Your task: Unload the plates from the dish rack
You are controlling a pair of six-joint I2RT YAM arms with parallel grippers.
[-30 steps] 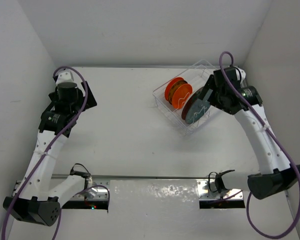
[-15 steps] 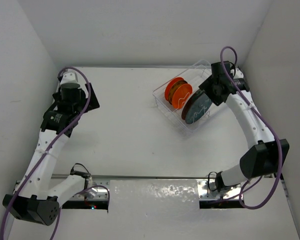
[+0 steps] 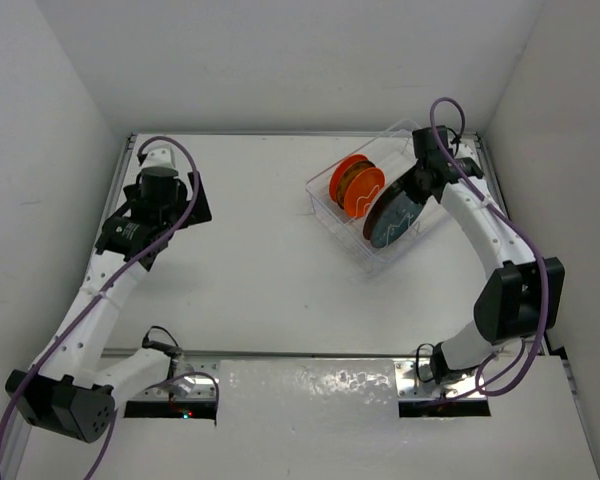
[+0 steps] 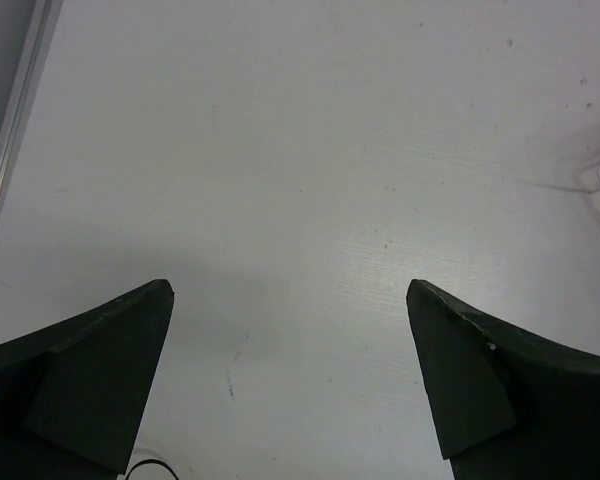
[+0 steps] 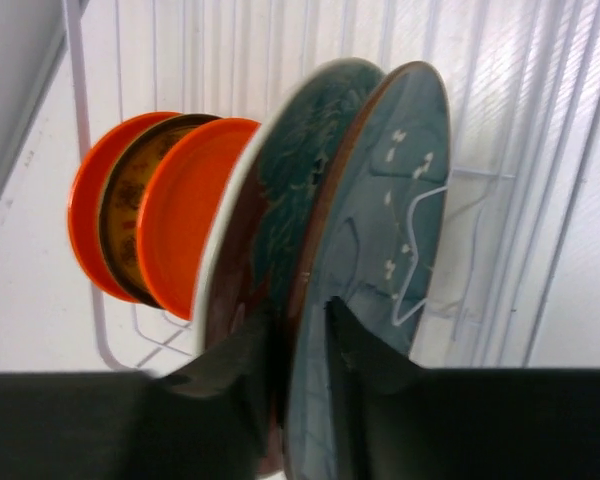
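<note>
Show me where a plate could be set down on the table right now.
Bare table runs from the left tool to the dish rack, and from the rack toward the near metal rail. Crowded: the rack itself, its plates packed on edge with the right tool among the two large ones.

No writing, label, brand, number or sign can be read in any view. The markings on the plates (image 5: 380,200) standing in the dish rack (image 5: 540,110) are painted patterns only, not letters or figures.
</note>
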